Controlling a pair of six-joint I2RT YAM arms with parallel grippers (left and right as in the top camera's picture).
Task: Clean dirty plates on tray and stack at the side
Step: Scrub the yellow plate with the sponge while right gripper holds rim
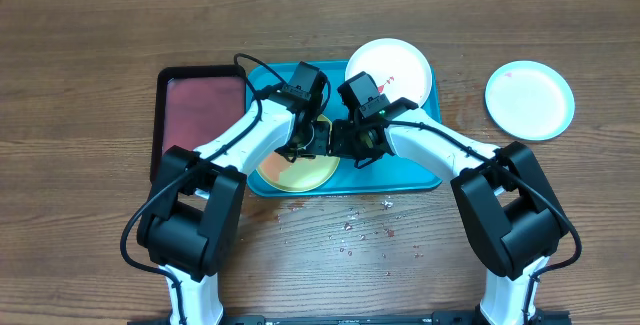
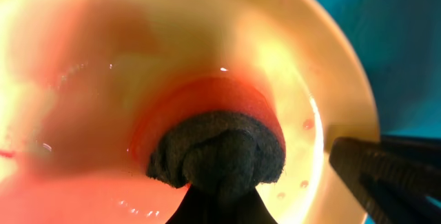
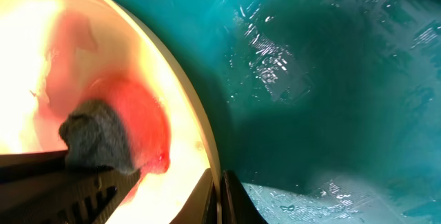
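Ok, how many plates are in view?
3: a yellow plate on the near left of the tray, a white plate on its far right corner, a light blue plate on the table beyond.

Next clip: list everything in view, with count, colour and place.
tray: one, turquoise, table centre.
black tray: one, holding reddish liquid, left of it.
yellow plate: one, red-smeared, on the tray.
white plate: one, red specks, tray's far right corner.
blue plate: one, pale, table, right.
cloth: one, dark grey, on the yellow plate.
droplets: several, table, near side of tray.
left gripper: shut on the cloth.
right gripper: shut on the yellow plate's rim.
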